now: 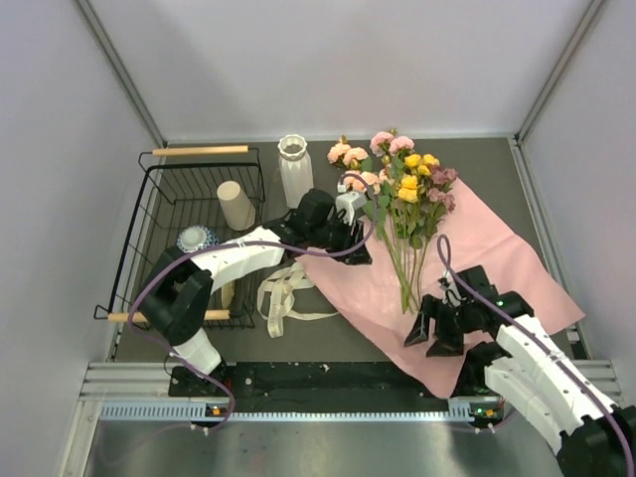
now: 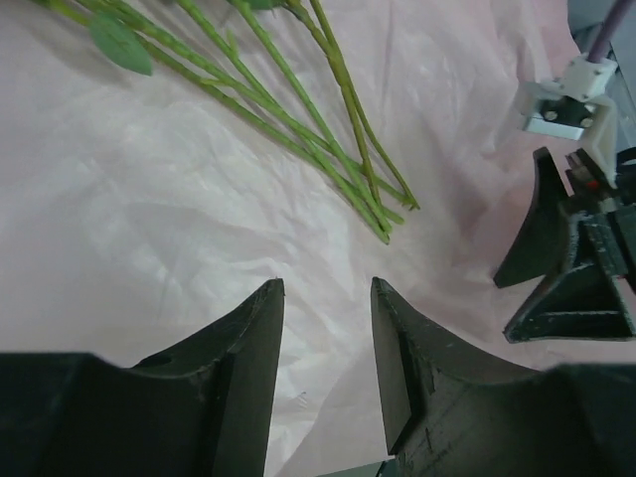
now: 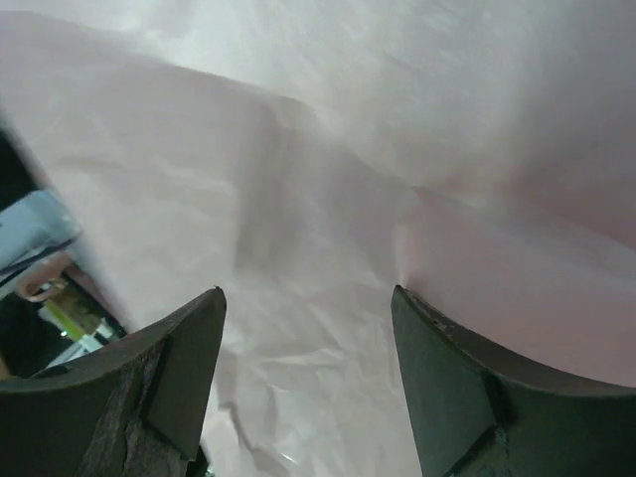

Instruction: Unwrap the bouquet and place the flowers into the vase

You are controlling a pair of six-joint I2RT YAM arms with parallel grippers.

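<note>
The bouquet lies unwrapped. Its pink paper (image 1: 497, 258) is spread flat on the table, and the flowers (image 1: 405, 184) rest on it with their green stems (image 1: 407, 278) pointing toward me. The cream ribbon (image 1: 283, 293) lies loose to the left of the paper. The white ribbed vase (image 1: 294, 167) stands upright at the back, left of the blooms. My left gripper (image 1: 352, 248) hovers open over the paper's left edge, a little short of the stem ends (image 2: 383, 214), with nothing between its fingers. My right gripper (image 1: 429, 338) is open just above the paper (image 3: 328, 199), near the stem tips.
A black wire basket (image 1: 149, 214) with wooden handles stands at the left. It holds a beige cup (image 1: 236, 204) and a blue-patterned bowl (image 1: 196, 238). The right gripper (image 2: 566, 258) shows at the right edge of the left wrist view. Grey walls close in the table.
</note>
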